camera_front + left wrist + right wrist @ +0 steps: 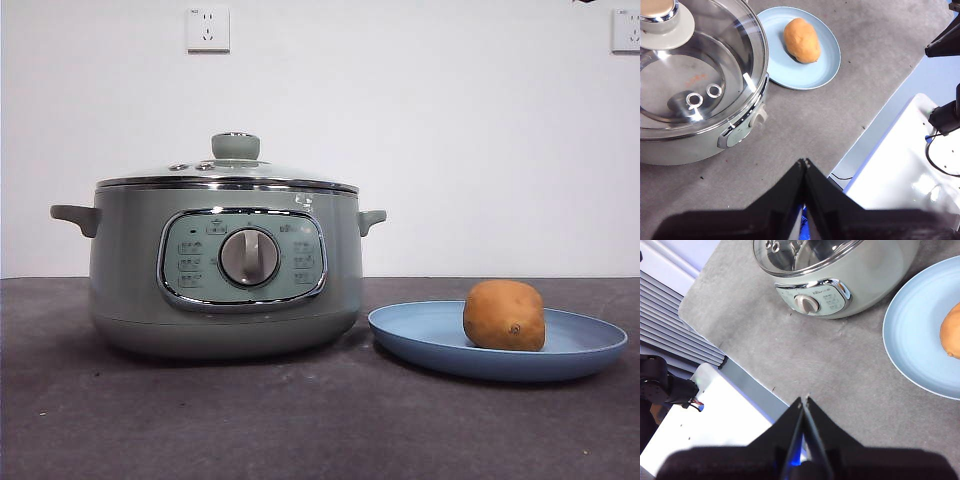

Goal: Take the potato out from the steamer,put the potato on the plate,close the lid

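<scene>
- The potato [504, 315] lies on the plate [420, 335], near its middle. It rests on its long side with the dark eye spot facing the front camera.
- The lid [228, 172] sits level on the steamer rim, with its knob [236, 146] centred. Judged from this layout, all three steps of the task appear complete.
- The left gripper [805, 162] hangs above the grey worktop [300, 420], clear of the steamer, with its jaws together and nothing between them.
- The right gripper [803, 401] hangs near the front edge of the worktop, in front of steamer and plate, jaws likewise pressed together and empty.
- Handling, potato: judged firm, fairly dense and matt-skinned, so it should not slip easily. Its rounded form can roll; grip across the short axis at the widest part.
- Handling, lid: the glass dome is judged fragile and moderately heavy, with a smooth steel rim. Take hold only at the knob, jaws closing on its pale-green waist below the silver cap.
- Handling, plate: shallow and probably light. It may slide on the worktop if nudged at the rim.
- Handling, steamer: large and judged heavy; the two side handles are the only practical holds.
</scene>
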`<state>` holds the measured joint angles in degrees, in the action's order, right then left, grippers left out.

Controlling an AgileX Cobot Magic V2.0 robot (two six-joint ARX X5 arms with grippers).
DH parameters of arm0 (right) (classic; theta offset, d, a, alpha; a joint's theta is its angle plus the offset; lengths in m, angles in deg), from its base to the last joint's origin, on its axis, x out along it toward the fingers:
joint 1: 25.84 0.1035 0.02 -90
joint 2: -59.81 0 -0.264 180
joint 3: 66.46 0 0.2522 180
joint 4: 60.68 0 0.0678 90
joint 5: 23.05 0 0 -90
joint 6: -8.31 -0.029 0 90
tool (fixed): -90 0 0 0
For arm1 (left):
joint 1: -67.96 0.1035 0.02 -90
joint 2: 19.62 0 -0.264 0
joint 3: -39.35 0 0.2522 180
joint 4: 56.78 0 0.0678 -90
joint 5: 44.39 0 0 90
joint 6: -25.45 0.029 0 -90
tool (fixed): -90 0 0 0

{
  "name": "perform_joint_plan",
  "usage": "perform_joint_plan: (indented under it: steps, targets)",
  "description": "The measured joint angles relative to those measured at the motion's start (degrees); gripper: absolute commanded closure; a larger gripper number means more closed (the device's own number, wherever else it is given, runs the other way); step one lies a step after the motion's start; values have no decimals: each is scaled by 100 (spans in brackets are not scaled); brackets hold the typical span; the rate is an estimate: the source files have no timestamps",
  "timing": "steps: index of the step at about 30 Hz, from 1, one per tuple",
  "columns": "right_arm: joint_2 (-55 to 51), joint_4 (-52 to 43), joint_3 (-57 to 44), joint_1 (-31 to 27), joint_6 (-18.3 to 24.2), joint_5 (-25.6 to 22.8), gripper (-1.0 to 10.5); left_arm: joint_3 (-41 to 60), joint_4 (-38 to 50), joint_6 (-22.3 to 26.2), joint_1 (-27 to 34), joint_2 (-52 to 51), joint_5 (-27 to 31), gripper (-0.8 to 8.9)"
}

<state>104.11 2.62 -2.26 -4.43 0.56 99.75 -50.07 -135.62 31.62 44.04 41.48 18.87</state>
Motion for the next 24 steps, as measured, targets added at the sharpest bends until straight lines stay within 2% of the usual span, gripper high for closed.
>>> perform_joint_plan:
  steps: [9, 11, 13, 15, 18, 24]
  targets:
    - [0, 0, 0, 0, 0, 0, 946, 0, 50, 0, 0, 2, 13, 817]
    - [0, 0, 0, 0, 0, 0, 946, 0, 155, 13, 2, 0, 125, 817]
    - [0, 0, 0, 0, 0, 0, 946, 4, 509, 37, 98, -44, 503, 817]
    - [-2, 2, 0, 0, 0, 0, 946, 72, 1191, 81, 343, -188, 798, 817]
    - [-2, 2, 0, 0, 0, 0, 946, 385, 2345, 153, 815, -636, 857, 817]
    - [-2, 2, 0, 0, 0, 0, 946, 1945, 4835, 234, 1722, -1961, 933, 817]
